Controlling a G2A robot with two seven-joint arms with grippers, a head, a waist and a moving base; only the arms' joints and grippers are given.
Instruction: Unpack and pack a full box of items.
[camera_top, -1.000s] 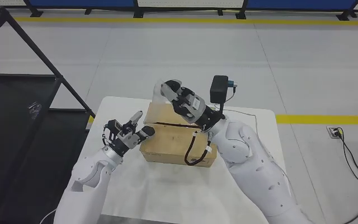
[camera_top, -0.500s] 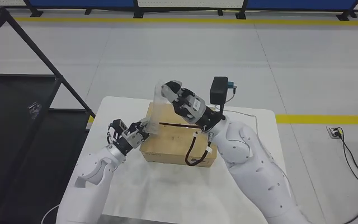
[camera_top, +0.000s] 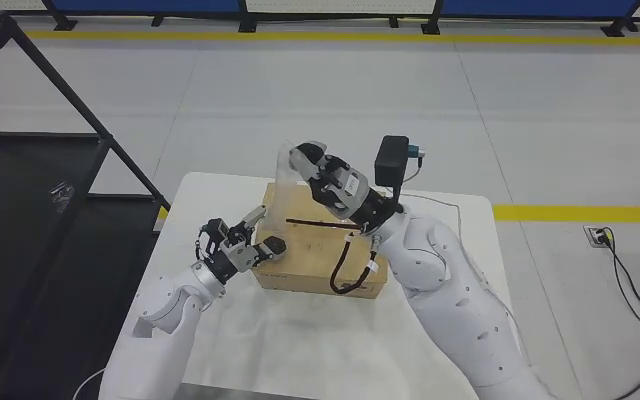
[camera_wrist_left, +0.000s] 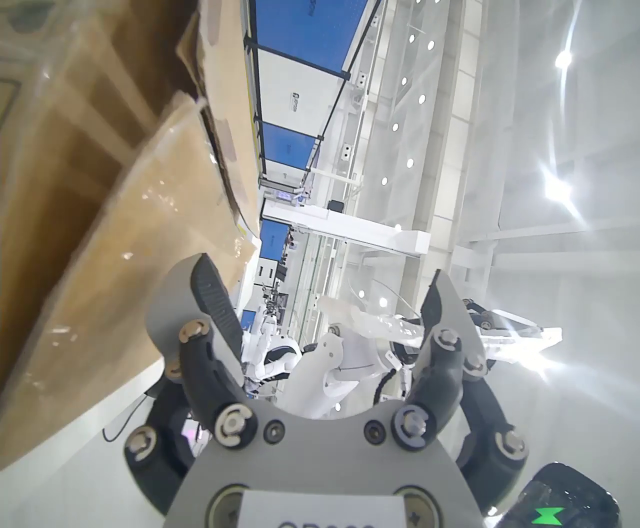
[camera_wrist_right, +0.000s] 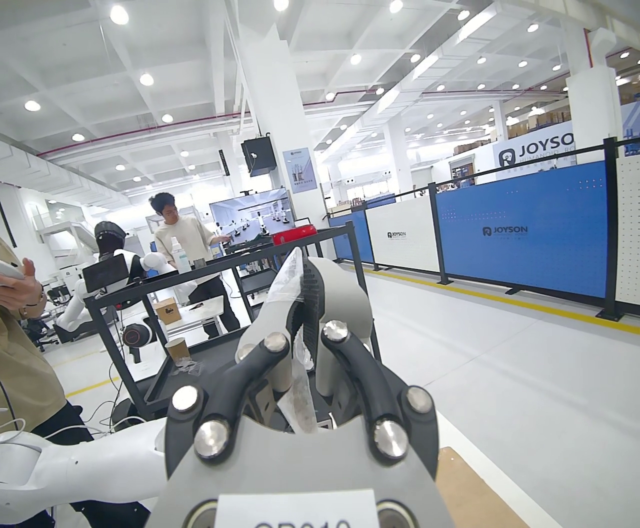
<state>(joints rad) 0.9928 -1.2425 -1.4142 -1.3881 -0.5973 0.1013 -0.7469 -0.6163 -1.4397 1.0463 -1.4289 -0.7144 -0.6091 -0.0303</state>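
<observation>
Currently, seen from above, a cardboard box (camera_top: 318, 258) sits near the middle of a white table (camera_top: 300, 340), and we judge the unpacking step to be in hand.

Our right gripper (camera_top: 306, 158) hangs above the box's far edge, at about 11 o'clock from its centre. Its jaws are clamped on a clear plastic wrapper (camera_top: 284, 182) that hangs down from it toward the box. In the right wrist view the film is pinched flat between the two pads. We cannot tell whether anything is inside the wrapper.

Our left gripper (camera_top: 264, 231) is at the box's 9 o'clock side, just beside the cardboard, with its jaws spread wide and nothing between them. In the left wrist view one finger lies close against a taped flap. We cannot say whether it touches.

The top flaps look mostly folded down, with a dark slit running across the top from 9 to 3 o'clock. Whatever the box holds is hidden from us.

The next move probably calls for closing the left gripper on the hanging wrapper while the right one keeps holding it above the box. The thin film may cling or snag on the cardboard edge
</observation>
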